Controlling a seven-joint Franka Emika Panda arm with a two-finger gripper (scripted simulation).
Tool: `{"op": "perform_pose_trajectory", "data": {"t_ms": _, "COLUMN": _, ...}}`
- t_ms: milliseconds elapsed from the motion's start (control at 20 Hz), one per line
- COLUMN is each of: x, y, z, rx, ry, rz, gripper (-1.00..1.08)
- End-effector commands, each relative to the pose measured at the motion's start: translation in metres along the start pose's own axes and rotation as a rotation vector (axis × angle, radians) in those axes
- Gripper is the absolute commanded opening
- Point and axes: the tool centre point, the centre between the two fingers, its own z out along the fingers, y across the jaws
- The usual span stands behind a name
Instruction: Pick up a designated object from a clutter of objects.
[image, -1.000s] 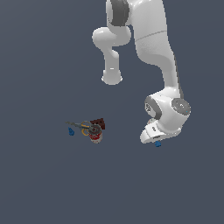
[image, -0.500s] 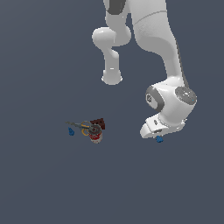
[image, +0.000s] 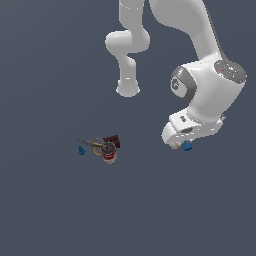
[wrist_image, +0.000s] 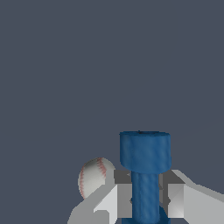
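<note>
**Blue piece clamped in the pincer**

Exterior view: the pincer (image: 181, 145) hangs under the white arm on the exterior view's right, with the blue piece (image: 187, 146) at its tip. The clutter (image: 102, 147) lies well apart, toward the exterior view's left.

Wrist view: the pincer (wrist_image: 146, 201) fingers (wrist_image: 118, 200) press both sides of the blue piece's (wrist_image: 145, 168) stem, its wide flared end sticking out beyond them. A baseball (wrist_image: 94, 176) shows just beside one finger.

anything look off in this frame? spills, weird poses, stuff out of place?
Nothing spilled or damaged. One oddity: the baseball sits right beside the gripper, apart from the clutter. The blue piece stands between the fingers.
</note>
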Motion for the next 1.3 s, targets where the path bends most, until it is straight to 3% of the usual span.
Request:
{"op": "perform_pose_trajectory", "data": {"t_ms": 0, "x": -0.002, "y": 0.004, "z": -0.031, "rx": 0.001, "ry": 0.0, "rz": 0.0, "gripper": -1.0}}
{"op": "perform_pose_trajectory", "data": {"t_ms": 650, "x": -0.007, "y": 0.023, "z": -0.164, "rx": 0.002, "ry": 0.0, "rz": 0.0, "gripper": -1.0}}
{"op": "perform_pose_trajectory", "data": {"t_ms": 1250, "x": -0.005, "y": 0.029, "z": -0.206, "rx": 0.001, "ry": 0.0, "rz": 0.001, "gripper": -1.0}}
